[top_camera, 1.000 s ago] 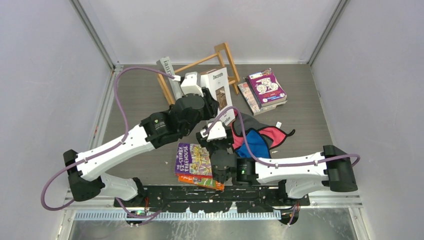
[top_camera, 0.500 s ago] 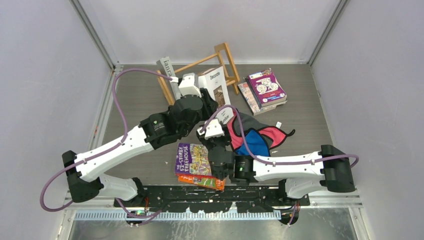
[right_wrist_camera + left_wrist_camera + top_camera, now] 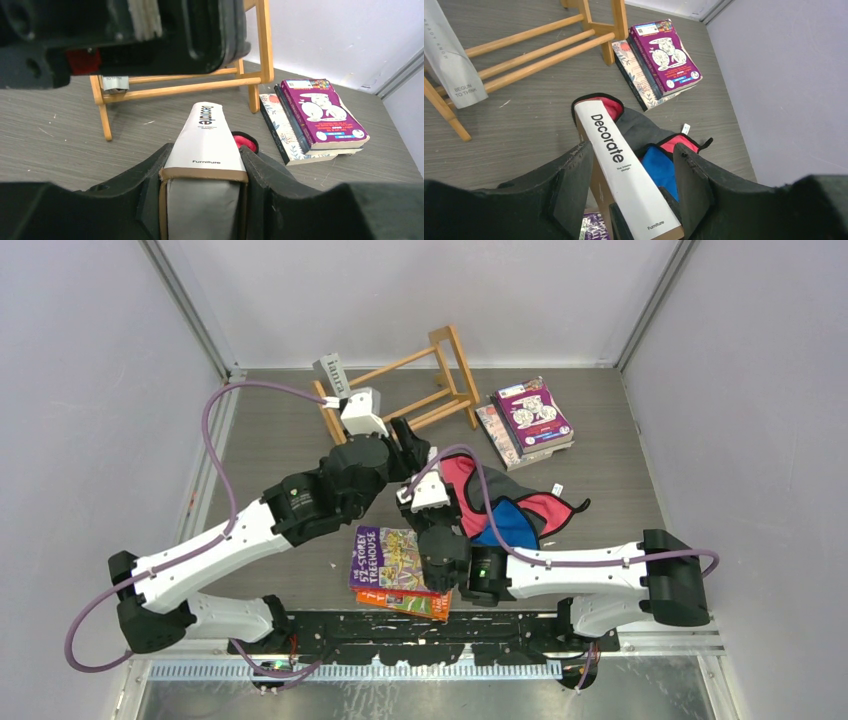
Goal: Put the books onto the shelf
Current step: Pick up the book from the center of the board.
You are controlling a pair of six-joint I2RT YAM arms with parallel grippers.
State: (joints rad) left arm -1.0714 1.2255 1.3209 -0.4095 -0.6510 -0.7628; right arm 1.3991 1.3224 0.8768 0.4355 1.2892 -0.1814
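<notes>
The white-and-brown "Decorate" book (image 3: 205,137) is held up in the air, spine up, with my right gripper (image 3: 205,152) shut on its near end. My left gripper (image 3: 633,150) straddles the same book's spine (image 3: 616,160) from above, open, with a gap on its right side. The light-wood shelf (image 3: 400,390) lies tipped at the back, and a grey book (image 3: 333,373) leans on its left end. Several books (image 3: 530,418) are stacked at back right. A purple book (image 3: 388,558) lies on an orange one (image 3: 400,602) near the front. In the top view the left arm hides most of "Decorate".
Red, blue and grey cloth pieces (image 3: 515,510) lie right of the held book, partly under it. Grey walls close in the table on three sides. The left arm's purple cable (image 3: 215,430) loops over the left part of the table.
The left gripper is opening around the "Decorate" book and the left arm has drawn back slightly to the left. The right gripper has closed on the book's near end.
</notes>
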